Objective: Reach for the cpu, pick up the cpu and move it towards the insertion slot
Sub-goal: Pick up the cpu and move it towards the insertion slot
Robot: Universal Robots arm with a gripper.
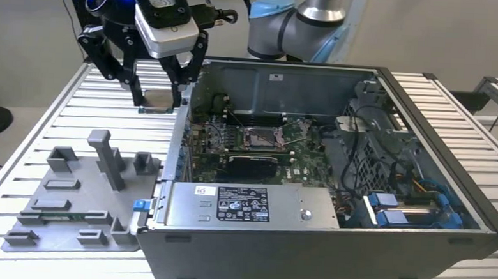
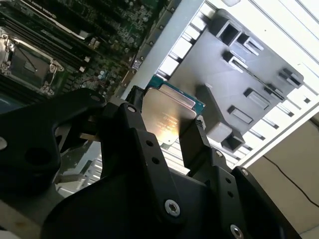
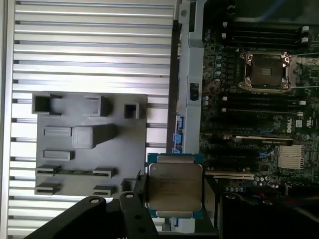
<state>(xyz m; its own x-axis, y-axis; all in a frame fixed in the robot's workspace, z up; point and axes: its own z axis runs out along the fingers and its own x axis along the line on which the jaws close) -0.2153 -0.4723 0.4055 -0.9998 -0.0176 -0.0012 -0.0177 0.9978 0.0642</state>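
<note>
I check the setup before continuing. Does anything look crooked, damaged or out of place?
Nothing stands out. The gripper holds the cpu by its edges, above the table beside the open case. The insertion slot is open and unobstructed, and the grey fixture plate lies flat.

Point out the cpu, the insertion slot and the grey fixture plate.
cpu (image 3: 174, 189): first wrist view, centre of its metal top.
insertion slot (image 1: 260, 138): exterior view, dark centre inside the silver frame.
grey fixture plate (image 3: 132, 149): first wrist view, bare flat area near its edge.
</note>
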